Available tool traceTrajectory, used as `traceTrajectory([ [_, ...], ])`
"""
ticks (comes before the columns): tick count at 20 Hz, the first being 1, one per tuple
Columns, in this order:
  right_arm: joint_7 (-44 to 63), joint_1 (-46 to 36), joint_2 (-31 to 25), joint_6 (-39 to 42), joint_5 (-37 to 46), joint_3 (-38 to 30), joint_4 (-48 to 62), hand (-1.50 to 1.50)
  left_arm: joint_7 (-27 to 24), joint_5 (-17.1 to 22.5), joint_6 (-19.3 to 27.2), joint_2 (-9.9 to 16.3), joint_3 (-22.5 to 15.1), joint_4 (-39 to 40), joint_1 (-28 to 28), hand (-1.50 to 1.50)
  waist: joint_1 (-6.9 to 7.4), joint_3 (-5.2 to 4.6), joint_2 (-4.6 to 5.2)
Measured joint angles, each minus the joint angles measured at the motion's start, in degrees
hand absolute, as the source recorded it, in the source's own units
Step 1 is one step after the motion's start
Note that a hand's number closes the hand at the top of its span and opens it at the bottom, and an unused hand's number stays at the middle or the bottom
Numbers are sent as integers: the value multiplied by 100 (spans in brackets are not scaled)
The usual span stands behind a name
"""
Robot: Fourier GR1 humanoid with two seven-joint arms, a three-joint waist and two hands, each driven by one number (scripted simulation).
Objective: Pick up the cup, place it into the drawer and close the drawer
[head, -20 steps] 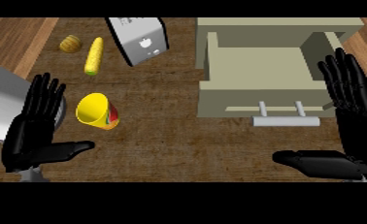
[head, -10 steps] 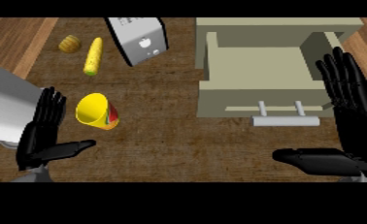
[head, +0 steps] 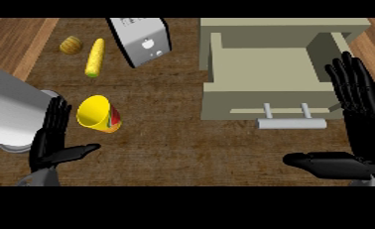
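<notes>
Left hand (head: 50, 139) has drifted right, open, just beside the yellow cup (head: 98, 114); likely light, rigid; grasp its sides.

Wood, metal and plastic around the drawer

Left of the matt beige drawer (head: 282, 74) with its pale metal handle (head: 290, 122), the cup (head: 99, 114) looked glossy yellow plastic; the counter (head: 183, 139) under both showed dark wood grain.

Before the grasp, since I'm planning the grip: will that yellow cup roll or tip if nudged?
The yellow cup stands upright on the counter, mouth up, so a nudge would probably tip it. It looks rigid and likely light. The left robot hand, open beside it, could keep it from tipping.
</notes>
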Motion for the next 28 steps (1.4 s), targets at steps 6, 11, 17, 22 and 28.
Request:
traceTrajectory([
  [6, 178, -51, 108, -68, 136, 108, -129, -150, -842, -61, -84, 230, 118, 1389, -614, -150, -13, -2, 2],
  [11, 274, -91, 4, 74, -47, -46, -190, -150, -1483, -201, -108, 389, 166, 2376, -942, -150, -50, -7, 17],
  [17, 270, -154, 106, 25, 65, 66, -130, -150, -1733, -302, -27, 441, 169, 2970, -1263, -150, -72, -12, 28],
  [22, 297, -216, 122, 37, 89, 101, -114, -150, -1851, -342, 42, 389, 169, 3168, -1395, -150, -88, -13, 36],
  [28, 290, -279, 126, 60, 131, 132, -30, -150, -1822, -294, -95, 378, 211, 3262, -1548, -150, -100, -17, 43],
])
